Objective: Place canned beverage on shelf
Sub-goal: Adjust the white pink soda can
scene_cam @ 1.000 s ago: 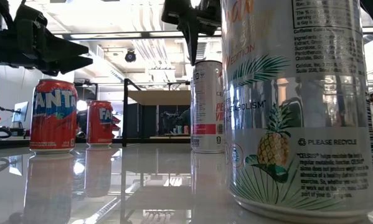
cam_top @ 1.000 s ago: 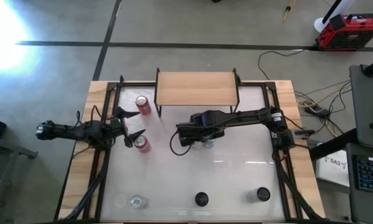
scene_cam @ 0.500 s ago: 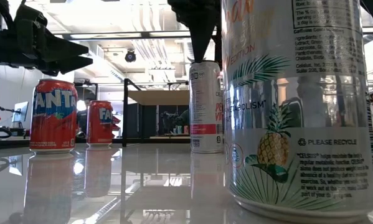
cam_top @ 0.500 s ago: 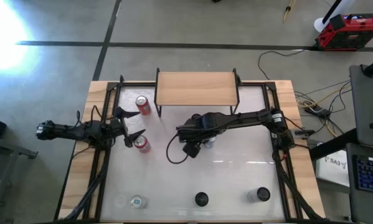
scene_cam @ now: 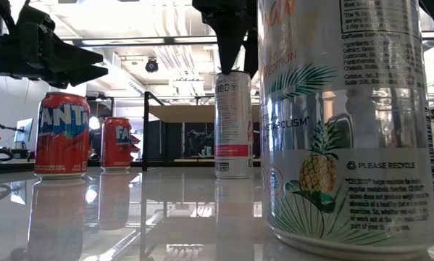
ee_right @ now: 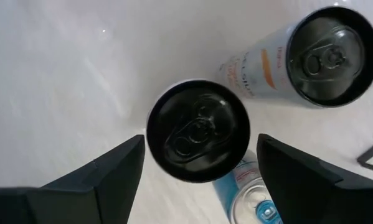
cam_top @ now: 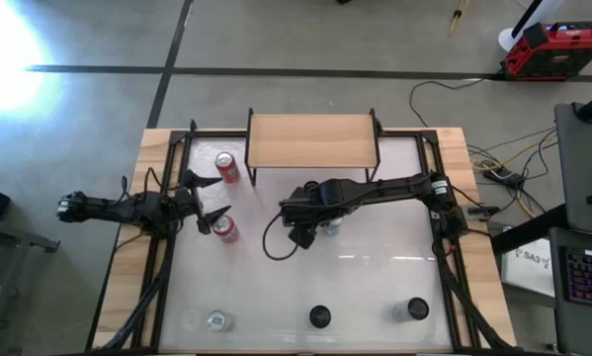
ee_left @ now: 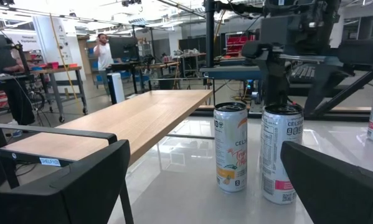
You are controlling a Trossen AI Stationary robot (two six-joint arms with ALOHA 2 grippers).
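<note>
White-walled and black-lidded, the slim beverage can (scene_cam: 233, 123) stands upright on the glossy white counter (cam_top: 375, 287), in front of the low shelf with a tan wooden top on thin black legs (cam_top: 312, 140). It is not on the shelf yet. The right end effector (ee_right: 200, 140) hangs directly over it. Its two dark fingers (ee_right: 105, 180) are apart, one on each side of the lid, with a sliver of counter showing between each finger and the can. It looks poised to grasp, not clamped.

To do this well, the fingers should probably go lower before they come together, so that the pads meet the straight wall and not the tapered rim. A tall, narrow can would likely tip if pinched at the very top. The can should also be centred between the fingers, or the finger that touches first may shove it sideways.

Two neighbours stand close by: a white can with orange lettering (ee_right: 326, 56) and a blue-sided silver can (ee_right: 248, 193). A wide descent could clip either.

After the grip, I'd expect a straight lift clear of the shelf's edge, then a level carry to it.

The left end effector (cam_top: 205, 203) waits wide apart by two red soda cans (cam_top: 226, 166) at the counter's left side.
</note>
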